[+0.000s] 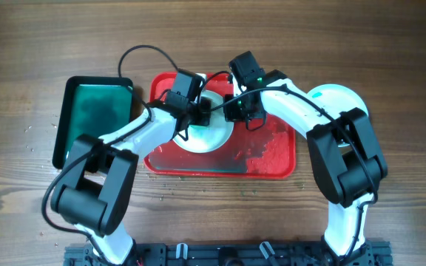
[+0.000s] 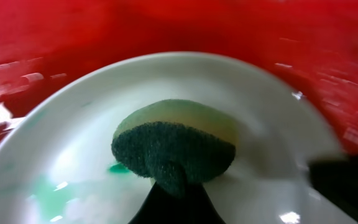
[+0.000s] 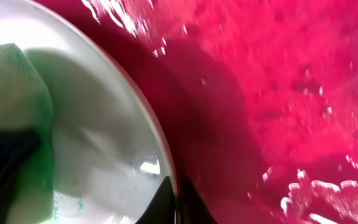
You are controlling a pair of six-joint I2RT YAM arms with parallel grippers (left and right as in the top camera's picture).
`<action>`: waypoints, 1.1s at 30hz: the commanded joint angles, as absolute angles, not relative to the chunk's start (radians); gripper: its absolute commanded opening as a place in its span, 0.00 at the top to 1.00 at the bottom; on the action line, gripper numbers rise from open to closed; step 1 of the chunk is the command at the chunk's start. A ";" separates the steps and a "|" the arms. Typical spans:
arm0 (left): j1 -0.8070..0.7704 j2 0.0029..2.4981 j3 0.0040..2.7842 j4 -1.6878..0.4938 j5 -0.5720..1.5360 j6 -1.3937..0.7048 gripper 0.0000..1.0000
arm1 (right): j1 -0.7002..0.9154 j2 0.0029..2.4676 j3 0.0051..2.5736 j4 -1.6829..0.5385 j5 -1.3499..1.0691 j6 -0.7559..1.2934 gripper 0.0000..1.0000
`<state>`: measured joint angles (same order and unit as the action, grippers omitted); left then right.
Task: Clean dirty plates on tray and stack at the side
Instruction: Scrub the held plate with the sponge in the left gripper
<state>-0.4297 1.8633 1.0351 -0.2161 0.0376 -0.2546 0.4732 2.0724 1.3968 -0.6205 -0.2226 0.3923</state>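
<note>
A white plate (image 1: 211, 137) lies in the left half of the red tray (image 1: 272, 159). It has a green smear (image 2: 119, 168). The left gripper (image 2: 174, 193) pinches a sponge (image 2: 174, 146) that touches the plate. The right gripper (image 3: 178, 202) pinches the plate's rim. A second plate (image 1: 340, 96) sits just off the tray's right end. A green tray (image 1: 95, 118) lies off its left end.

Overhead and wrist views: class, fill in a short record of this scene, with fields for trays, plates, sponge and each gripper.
red tray: table centre, holds one plate
plate on tray: white, teal smear on face
sponge: yellow with dark scouring pad, on that plate
left gripper: shut on sponge
right gripper: shut on that plate's rim
second plate: on table, right of red tray
green tray: left of red tray
</note>
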 commanded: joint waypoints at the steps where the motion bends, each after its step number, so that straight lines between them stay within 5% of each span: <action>1: -0.418 1.925 1.031 -0.216 -0.174 -0.391 0.96 | 0.450 2.118 1.398 -0.561 -0.263 0.475 0.96; 10: -0.414 1.976 1.031 -0.332 -0.147 -0.401 0.96 | 0.358 2.194 1.396 -0.567 -0.497 0.469 0.96; 16: -0.413 1.958 1.053 -0.311 0.312 -0.133 0.96 | 0.359 2.194 1.396 -0.574 -0.507 0.423 0.96; 26: -0.318 1.913 1.098 -0.411 -0.394 -0.535 0.96 | 0.361 2.194 1.396 -0.572 -0.506 0.420 0.96; 28: -0.314 1.912 1.098 -0.437 -0.311 -0.524 0.96 | 0.361 2.194 1.396 -0.568 -0.506 0.420 0.96; 33: -0.319 1.911 1.098 -0.461 0.353 -0.190 0.96 | 0.361 2.194 1.396 -0.566 -0.506 0.418 0.96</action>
